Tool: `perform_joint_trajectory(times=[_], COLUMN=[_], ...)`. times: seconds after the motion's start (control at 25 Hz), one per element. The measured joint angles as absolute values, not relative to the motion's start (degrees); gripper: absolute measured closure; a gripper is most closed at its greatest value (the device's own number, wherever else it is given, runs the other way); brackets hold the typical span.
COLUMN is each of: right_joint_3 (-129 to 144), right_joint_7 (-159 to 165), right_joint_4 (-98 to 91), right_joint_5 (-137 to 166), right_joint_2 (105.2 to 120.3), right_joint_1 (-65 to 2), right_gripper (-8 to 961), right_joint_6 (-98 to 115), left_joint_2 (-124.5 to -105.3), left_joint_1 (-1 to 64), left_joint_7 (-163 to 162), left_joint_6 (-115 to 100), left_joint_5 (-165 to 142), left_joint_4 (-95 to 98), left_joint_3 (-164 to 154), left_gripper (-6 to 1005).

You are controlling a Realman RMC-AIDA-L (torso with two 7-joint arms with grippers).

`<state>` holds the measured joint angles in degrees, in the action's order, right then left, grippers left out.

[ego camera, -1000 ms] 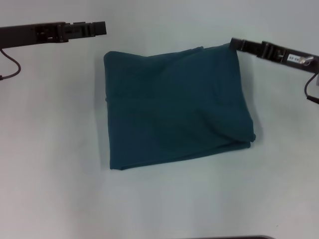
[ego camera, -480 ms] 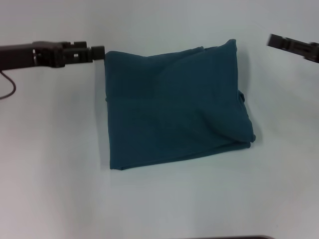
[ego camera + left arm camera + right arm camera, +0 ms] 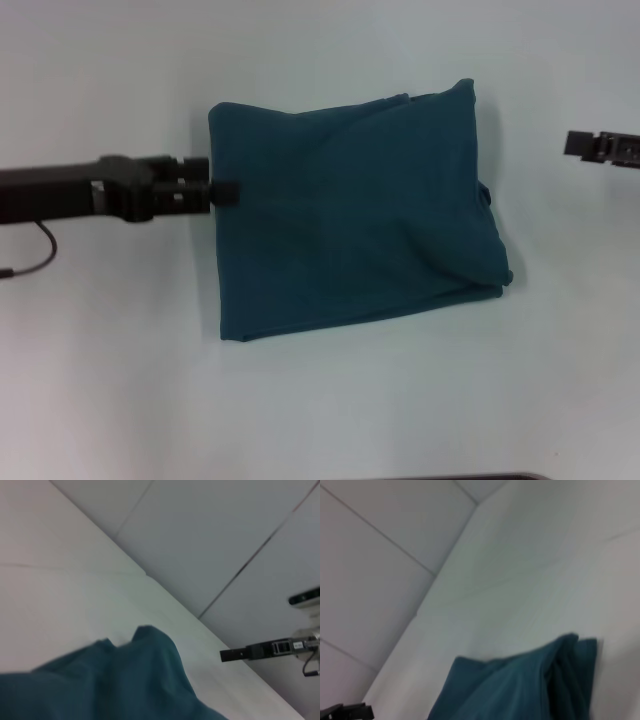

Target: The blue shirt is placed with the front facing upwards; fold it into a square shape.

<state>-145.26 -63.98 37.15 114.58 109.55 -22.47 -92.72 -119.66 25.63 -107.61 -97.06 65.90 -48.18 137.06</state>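
The blue shirt (image 3: 350, 225) lies folded into a rough square in the middle of the white table, plain teal side up, with a bulging fold at its near right corner. My left gripper (image 3: 226, 192) reaches in from the left, its tip at the middle of the shirt's left edge. My right gripper (image 3: 574, 143) hovers to the right, well apart from the cloth. In the left wrist view the shirt (image 3: 125, 680) fills the lower part, with the right gripper (image 3: 235, 654) far off. The right wrist view shows a shirt corner (image 3: 520, 685) and the left gripper (image 3: 350, 712).
The white table (image 3: 320, 400) surrounds the shirt on all sides. A black cable (image 3: 40, 255) hangs from the left arm. A dark edge (image 3: 460, 477) shows at the near side of the head view.
The left arm has come down from the shirt's far left corner to the middle of its left edge. The right gripper has let go of the far right corner and pulled away to the right.
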Motion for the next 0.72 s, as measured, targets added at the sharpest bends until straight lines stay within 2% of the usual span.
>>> perform_joint_trajectory(times=[0.4, 0.72], right_joint_3=[-145.3, -145.3], right_joint_7=[-61.1, -60.8], right_joint_4=[35.3, 35.1], right_joint_5=[122.0, 121.7], right_joint_2=[111.81, 112.10], right_joint_1=[-27.5, -29.4], right_gripper=[137, 144], right_joint_6=[-93.1, -91.3], left_joint_2=[-119.87, -120.21], left_joint_1=[25.5, 25.3], left_joint_7=[-103.2, -102.7], left_joint_6=[-97.0, -96.8], left_joint_5=[62.8, 62.1], left_joint_4=[-42.8, -42.4], left_joint_3=[136.2, 135.4], left_gripper=[172, 173])
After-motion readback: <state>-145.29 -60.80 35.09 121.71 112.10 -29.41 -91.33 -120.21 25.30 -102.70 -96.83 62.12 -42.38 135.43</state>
